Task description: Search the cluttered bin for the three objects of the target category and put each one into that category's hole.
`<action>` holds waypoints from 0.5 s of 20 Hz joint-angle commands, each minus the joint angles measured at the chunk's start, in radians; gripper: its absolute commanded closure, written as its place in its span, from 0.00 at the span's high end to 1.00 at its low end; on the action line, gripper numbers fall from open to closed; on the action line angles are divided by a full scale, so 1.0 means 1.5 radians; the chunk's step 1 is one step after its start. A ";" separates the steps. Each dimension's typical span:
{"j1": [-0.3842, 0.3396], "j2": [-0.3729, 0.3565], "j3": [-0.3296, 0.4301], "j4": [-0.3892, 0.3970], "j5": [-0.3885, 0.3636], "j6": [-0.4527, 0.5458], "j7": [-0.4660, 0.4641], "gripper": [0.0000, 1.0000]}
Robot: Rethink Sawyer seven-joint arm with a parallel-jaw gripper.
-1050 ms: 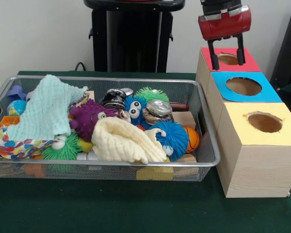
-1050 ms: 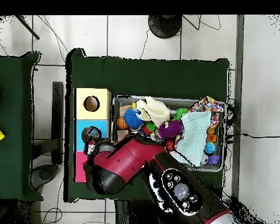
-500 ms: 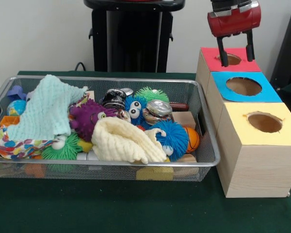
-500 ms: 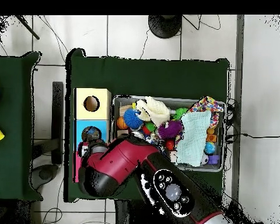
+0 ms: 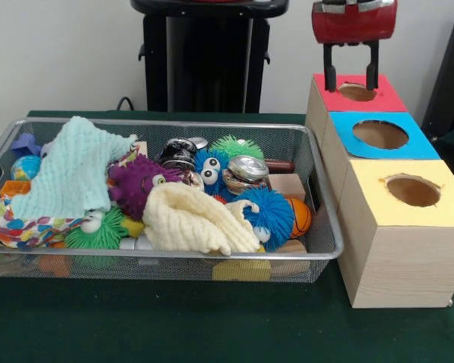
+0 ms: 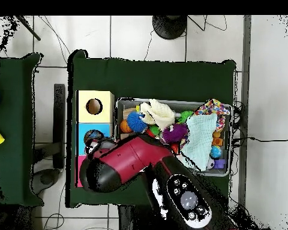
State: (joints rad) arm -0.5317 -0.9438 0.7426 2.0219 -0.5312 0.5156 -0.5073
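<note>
Nearest to us the dark green table (image 5: 212, 325) is bare, and on it stands the wire bin (image 5: 166, 261), long from left to right and full to the rim. In its near part lie a cream cloth (image 5: 193, 219), a blue furry ball (image 5: 274, 215) and a small orange ball (image 5: 300, 216); on the left a pale green cloth (image 5: 72, 172) covers other things, and in the middle we see a purple furry toy (image 5: 140, 184) and, a little farther, two shiny metal tins (image 5: 246, 169). Which category is wanted we cannot tell, so the task's things can only be somewhere in this pile. Right of the bin three wooden boxes stand in a row from near to far: the yellow box (image 5: 408, 204), the blue box (image 5: 380, 136) and the red box (image 5: 356, 92), each with one round hole on top. The gripper (image 5: 351, 66) hangs above the middle blue box with its two black fingers (image 5: 327, 66) apart and nothing between them. For the next pick, we judge, it must go left and nearer, because the whole bin lies to that side and lower than the fingers. The room around is a light wall, a black stand behind the bin, and in the overhead view a tiled floor (image 6: 50, 36) with cables.
</note>
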 commanded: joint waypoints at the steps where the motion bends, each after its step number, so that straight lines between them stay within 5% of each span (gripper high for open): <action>1: -0.025 -0.012 -0.059 -0.084 0.135 0.070 0.281 1.00; 2: -0.030 -0.011 -0.065 -0.083 0.168 0.050 0.317 1.00; 3: -0.010 -0.003 -0.123 -0.092 0.233 0.029 0.439 1.00; 4: 0.035 0.008 -0.199 -0.132 0.239 0.074 0.522 1.00; 6: 0.017 0.020 -0.183 -0.119 0.297 0.033 0.504 1.00; 10: 0.056 0.045 -0.248 -0.163 0.290 0.069 0.521 1.00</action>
State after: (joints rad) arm -0.4767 -0.9301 0.5503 1.9016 -0.1835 0.5512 -0.2236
